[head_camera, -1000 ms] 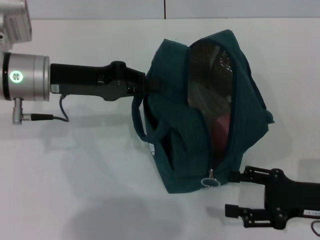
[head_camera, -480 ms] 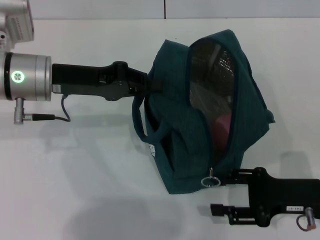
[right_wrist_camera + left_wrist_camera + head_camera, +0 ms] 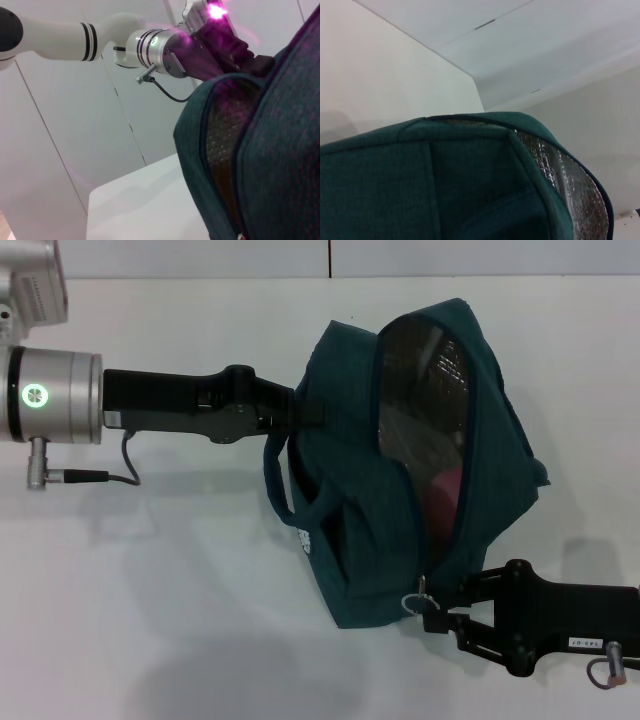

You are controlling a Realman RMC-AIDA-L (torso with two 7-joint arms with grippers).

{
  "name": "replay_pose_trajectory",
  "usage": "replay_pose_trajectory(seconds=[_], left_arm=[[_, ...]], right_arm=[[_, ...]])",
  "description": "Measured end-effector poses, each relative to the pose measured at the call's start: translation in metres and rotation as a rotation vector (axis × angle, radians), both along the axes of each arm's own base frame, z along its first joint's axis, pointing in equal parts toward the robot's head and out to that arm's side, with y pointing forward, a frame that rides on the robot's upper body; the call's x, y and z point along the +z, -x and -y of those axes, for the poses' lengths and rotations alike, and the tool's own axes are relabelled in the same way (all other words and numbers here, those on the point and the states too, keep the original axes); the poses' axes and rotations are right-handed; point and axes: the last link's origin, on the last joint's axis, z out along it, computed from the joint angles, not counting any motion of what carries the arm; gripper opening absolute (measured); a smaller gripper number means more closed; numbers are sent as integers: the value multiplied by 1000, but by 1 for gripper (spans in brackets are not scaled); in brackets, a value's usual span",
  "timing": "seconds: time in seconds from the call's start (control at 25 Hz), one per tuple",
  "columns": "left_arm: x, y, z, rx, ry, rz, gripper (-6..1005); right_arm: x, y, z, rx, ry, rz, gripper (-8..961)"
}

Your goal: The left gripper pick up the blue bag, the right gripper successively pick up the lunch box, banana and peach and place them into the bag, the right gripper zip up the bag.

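the bag (image 3: 370, 490) sits on the white counter (image 3: 180, 580), its long zip mostly undone so the mouth gapes and the silver lining (image 3: 425, 390) shows. low inside the opening there is a patch of pink – the peach (image 3: 445, 485). nothing more of the contents can be made out.

the left claw (image 3: 300, 415) reaches in from the robot's left and is clamped on the bag's top edge by the handles, fingers together on the fabric. one loop handle (image 3: 275, 475) hangs just under it. in the left wrist view only the bag's teal rim (image 3: 470, 122) and a strip of lining are seen.

the right claw (image 3: 428, 612) lies low on the counter at the bag's near end, its tips still apart but closing right at the metal ring pull (image 3: 417, 602) where the zip track ends – it has not yet pinched the ring. a small white label (image 3: 582, 642) sits on its side. the right wrist view looks up along the open zip, with the left arm (image 3: 150, 47) gripping the far side of the bag.
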Motion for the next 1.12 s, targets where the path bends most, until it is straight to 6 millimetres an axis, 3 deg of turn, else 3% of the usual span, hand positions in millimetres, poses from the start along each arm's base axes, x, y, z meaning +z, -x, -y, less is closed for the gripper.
replay_pose_trajectory(seconds=[0.32, 0.52, 1.12], left_arm=[[0, 0, 0, -10, -5, -3, 42], [1, 0, 0, -11, -6, -5, 42], [2, 1, -1, -13, -11, -4, 43]], right_arm=[[-1, -2, -2, -10, -6, 15, 123], [-1, -2, -2, -11, -9, 15, 46], [18, -10, 13, -50, -53, -86, 10]])
